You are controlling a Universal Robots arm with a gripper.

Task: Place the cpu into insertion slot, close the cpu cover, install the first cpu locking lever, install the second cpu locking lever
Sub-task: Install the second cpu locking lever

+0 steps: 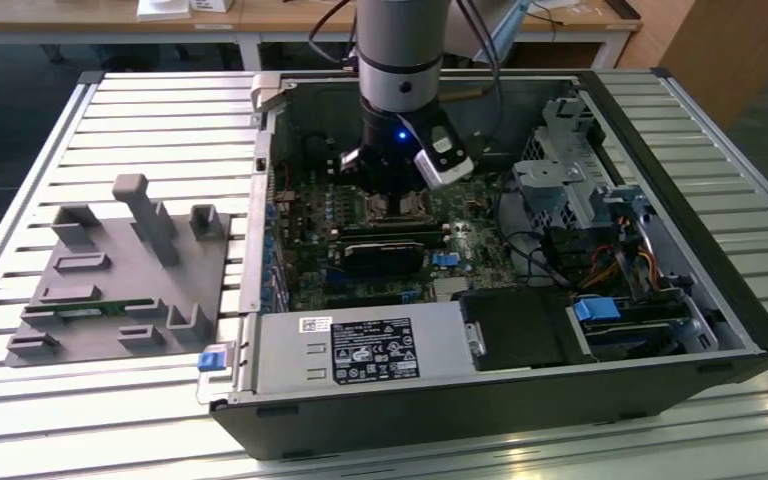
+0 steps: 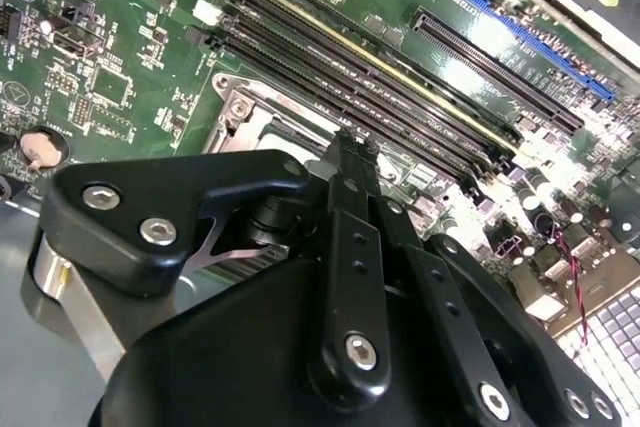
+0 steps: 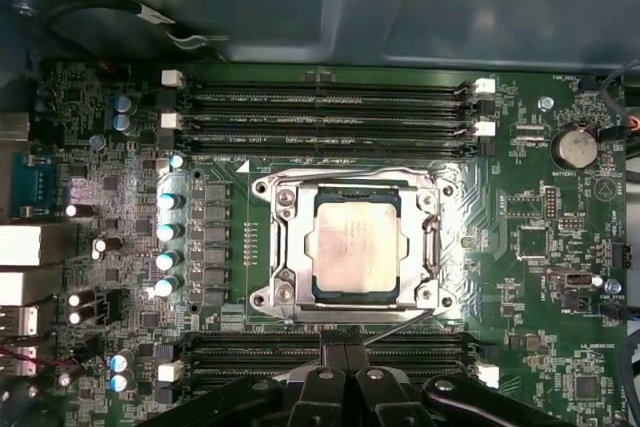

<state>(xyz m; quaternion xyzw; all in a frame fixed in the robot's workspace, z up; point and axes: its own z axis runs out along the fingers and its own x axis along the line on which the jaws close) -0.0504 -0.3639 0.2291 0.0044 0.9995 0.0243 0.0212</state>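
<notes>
An open black desktop computer case (image 1: 518, 390) lay on its side on a surface (image 1: 37, 400) of pale ribbed metal slats. Behind it, wooden desks (image 1: 277, 20) stood on a dark floor. On the slats at the exterior view's left sat a grey plastic fixture (image 1: 104, 290) with upright posts and shallow pockets.

The robot arm (image 1: 398, 50), a smooth grey cylinder, reached straight down into the case over the green motherboard (image 3: 560, 247). The black gripper (image 3: 345, 352) hung low over the board, at the edge of the socket. In both wrist views its slim matte-black fingers (image 2: 350, 187) were pressed together, pinching nothing.

In the first wrist view, the cpu (image 3: 356, 245), a flat square with a pale silvery-beige top, sat in the insertion slot (image 3: 322, 297). The cpu cover (image 3: 285, 247), a thin shiny metal frame with a cut-out centre, lay flat around it, with screws at its corners. Long narrow black memory slots (image 3: 330, 112) ran in rows on both sides of the socket. A round coin battery (image 3: 575, 147) sat near one corner of the board.
</notes>
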